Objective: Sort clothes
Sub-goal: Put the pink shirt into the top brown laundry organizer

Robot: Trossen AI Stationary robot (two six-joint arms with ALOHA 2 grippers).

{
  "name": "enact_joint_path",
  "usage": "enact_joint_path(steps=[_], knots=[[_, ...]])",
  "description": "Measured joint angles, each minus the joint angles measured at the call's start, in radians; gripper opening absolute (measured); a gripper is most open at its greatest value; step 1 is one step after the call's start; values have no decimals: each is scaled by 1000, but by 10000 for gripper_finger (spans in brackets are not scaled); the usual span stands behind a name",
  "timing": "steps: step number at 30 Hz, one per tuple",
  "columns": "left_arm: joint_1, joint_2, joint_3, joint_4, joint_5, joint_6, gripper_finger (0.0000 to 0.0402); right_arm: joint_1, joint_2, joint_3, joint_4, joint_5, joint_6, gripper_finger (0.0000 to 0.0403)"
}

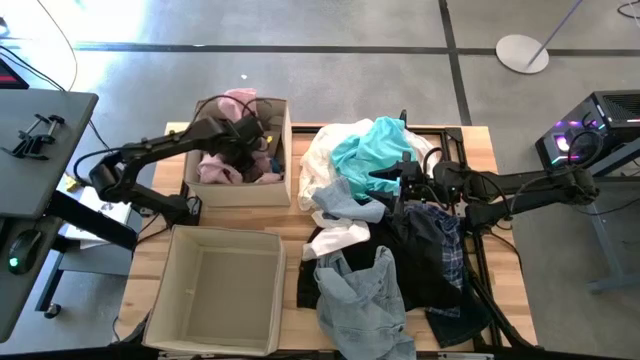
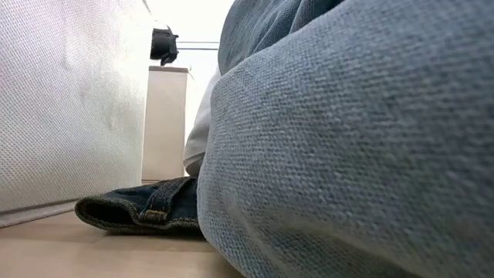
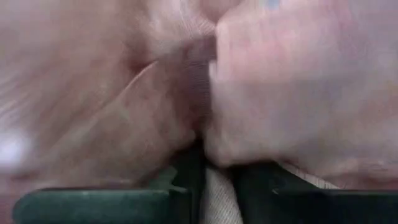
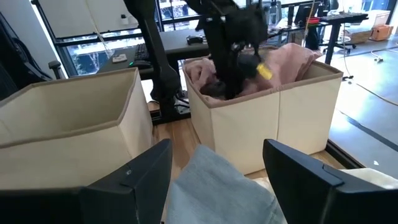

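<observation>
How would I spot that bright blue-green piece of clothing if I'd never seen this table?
Start at the big heap of clothes on the wooden table's right half. At the heap's far end, next to the right gripper, lies the turquoise garment. It is the only vivid piece among white, denim and dark fabrics.

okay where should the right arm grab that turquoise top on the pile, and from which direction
Take the turquoise top at the raised fold near its middle, coming straight down from above. It lies crumpled on top of the clothes pile, so its bunched ridges stand free to pinch, while it rests on the white garment. The right gripper hovers open beside it.
</observation>
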Motion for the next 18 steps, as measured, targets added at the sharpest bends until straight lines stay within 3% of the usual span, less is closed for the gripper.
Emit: enact_joint_path(steps=[9,15,18], knots=[[-37,-87,269,-120,-11,7,65,0,0,0,0,0,16,241],[-32,-148,268,17,-368,-33,64,0,0,0,-5,0,18,241],[0,-140,218,41,-359,-27,64,0,0,0,-5,0,19,241]])
